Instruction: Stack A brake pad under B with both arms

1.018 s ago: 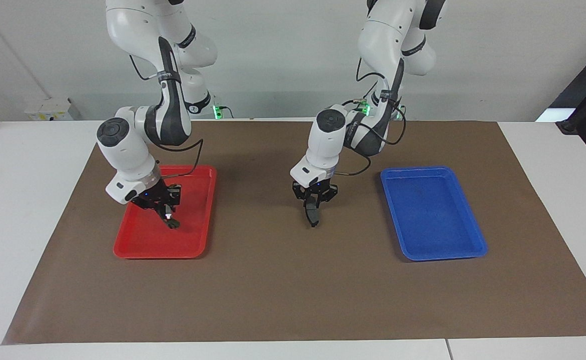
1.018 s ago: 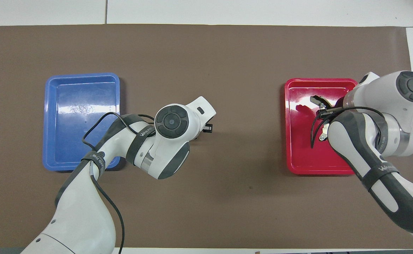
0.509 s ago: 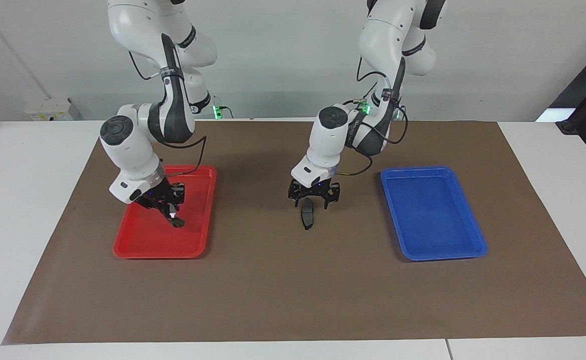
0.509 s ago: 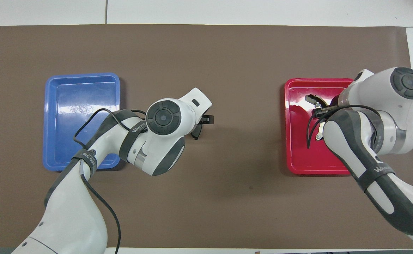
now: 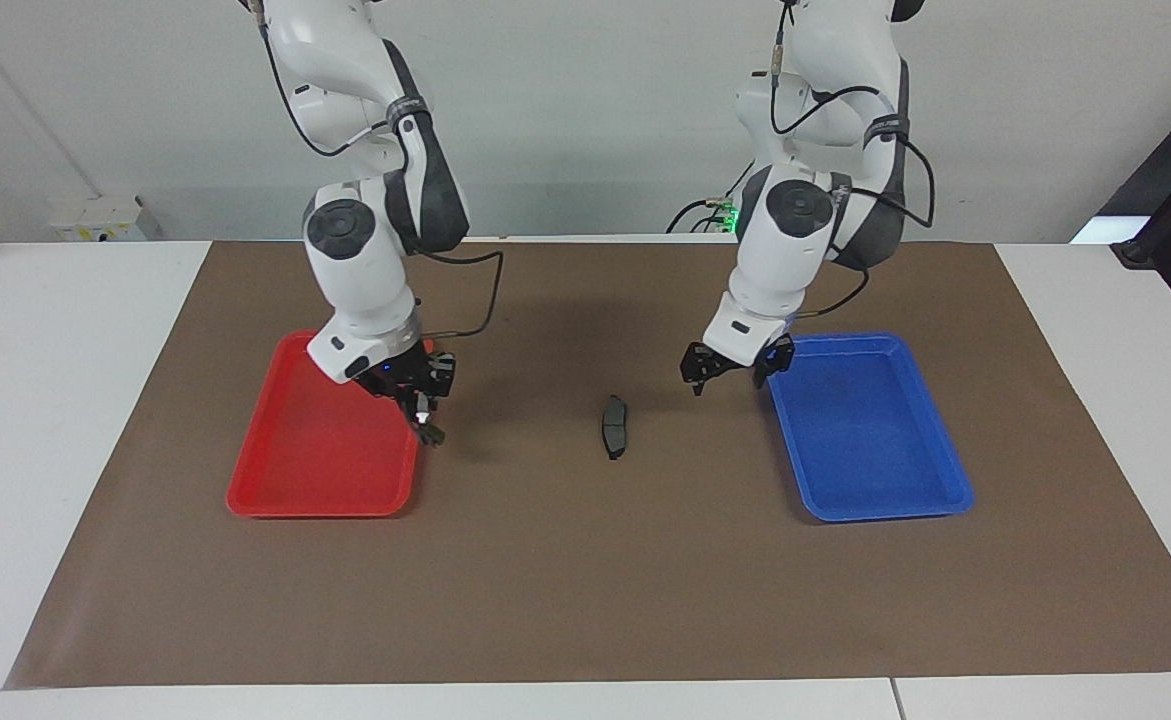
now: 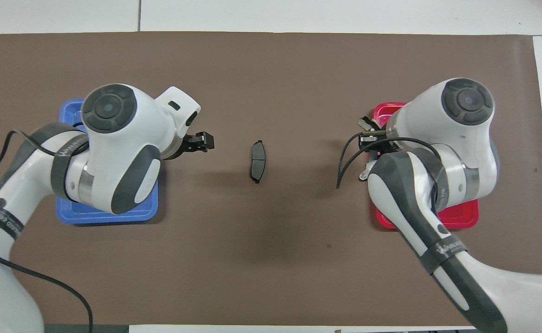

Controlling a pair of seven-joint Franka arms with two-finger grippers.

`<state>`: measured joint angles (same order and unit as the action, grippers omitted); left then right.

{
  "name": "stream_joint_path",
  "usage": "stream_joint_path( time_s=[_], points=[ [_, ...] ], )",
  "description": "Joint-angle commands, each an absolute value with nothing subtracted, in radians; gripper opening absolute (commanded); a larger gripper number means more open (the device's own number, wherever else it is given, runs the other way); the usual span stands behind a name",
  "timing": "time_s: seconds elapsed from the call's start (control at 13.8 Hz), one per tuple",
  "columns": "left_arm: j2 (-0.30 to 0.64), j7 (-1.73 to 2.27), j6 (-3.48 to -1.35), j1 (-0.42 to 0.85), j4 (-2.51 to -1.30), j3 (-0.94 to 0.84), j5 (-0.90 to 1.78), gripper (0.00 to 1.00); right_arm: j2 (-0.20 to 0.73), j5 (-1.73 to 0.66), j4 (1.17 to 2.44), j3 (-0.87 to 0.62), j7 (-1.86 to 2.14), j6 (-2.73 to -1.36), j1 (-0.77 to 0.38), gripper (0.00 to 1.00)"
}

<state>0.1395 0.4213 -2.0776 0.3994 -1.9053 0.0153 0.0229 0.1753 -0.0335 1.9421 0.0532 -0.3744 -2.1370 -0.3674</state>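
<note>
The A brake pad (image 5: pixel 612 427), short and dull dark grey, lies flat on the brown mat at mid-table; the overhead view (image 6: pixel 256 161) shows a groove across its face. My left gripper (image 5: pixel 726 377) is open and empty, raised over the mat between this pad and the blue tray (image 5: pixel 865 430); it also shows from above (image 6: pixel 203 141). My right gripper (image 5: pixel 423 398) is shut on B (image 5: pixel 431 432), the slim crescent pad with a shiny strip, and holds it in the air over the edge of the red tray (image 5: pixel 315 460). From above, only B's ends (image 6: pixel 365 123) show beside the right wrist.
The blue tray (image 6: pixel 109 215) at the left arm's end and the red tray (image 6: pixel 456 217) at the right arm's end hold nothing that I can see. The brown mat (image 5: pixel 585 580) covers the table.
My left gripper let go of the A brake pad on the mat, rose and drew back toward the blue tray. My right gripper lifted B out of the red tray and moved toward mid-table.
</note>
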Motion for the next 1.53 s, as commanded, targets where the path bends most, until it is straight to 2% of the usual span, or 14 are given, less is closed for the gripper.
stream_joint_path(
  time_s=[0.0,0.15,0.29,0.44,0.51,0.73,0.87,1.16,1.45],
  points=[
    [0.072,0.307,-2.057,0.293,-1.948,0.009,0.029,1.00,0.233,-0.049,1.861,0.051,-0.457,-2.114,-0.443,0.00],
    [0.034,0.168,-2.027,0.217,-1.942,0.011,0.029,1.00,0.286,-0.048,1.785,0.051,-0.521,-2.097,-0.498,0.00],
    [-0.001,0.071,-1.936,0.149,-1.912,0.012,0.029,1.00,0.395,-0.048,1.631,0.052,-0.599,-2.045,-0.566,0.00],
    [-0.005,0.034,-1.844,0.100,-1.840,0.012,0.029,1.00,0.483,-0.048,1.502,0.051,-0.670,-2.017,-0.578,0.00],
    [-0.002,0.031,-1.791,0.092,-1.794,0.014,0.029,1.00,0.504,-0.046,1.485,0.051,-0.686,-2.020,-0.584,0.00],
    [0.008,0.003,-1.648,0.061,-1.653,0.017,0.025,1.00,0.529,-0.048,1.488,0.049,-0.704,-2.054,-0.615,0.00],
    [0.012,-0.038,-1.573,0.037,-1.602,0.017,0.021,1.00,0.548,-0.046,1.489,0.043,-0.704,-2.077,-0.623,0.00],
    [-0.008,-0.061,-1.503,0.011,-1.611,0.017,0.021,1.00,0.569,-0.037,1.497,0.043,-0.704,-2.106,-0.646,0.00],
    [-0.009,-0.058,-1.514,0.012,-1.611,0.015,0.021,1.00,0.568,-0.029,1.557,0.043,-0.648,-2.114,-0.658,0.00]
  ],
)
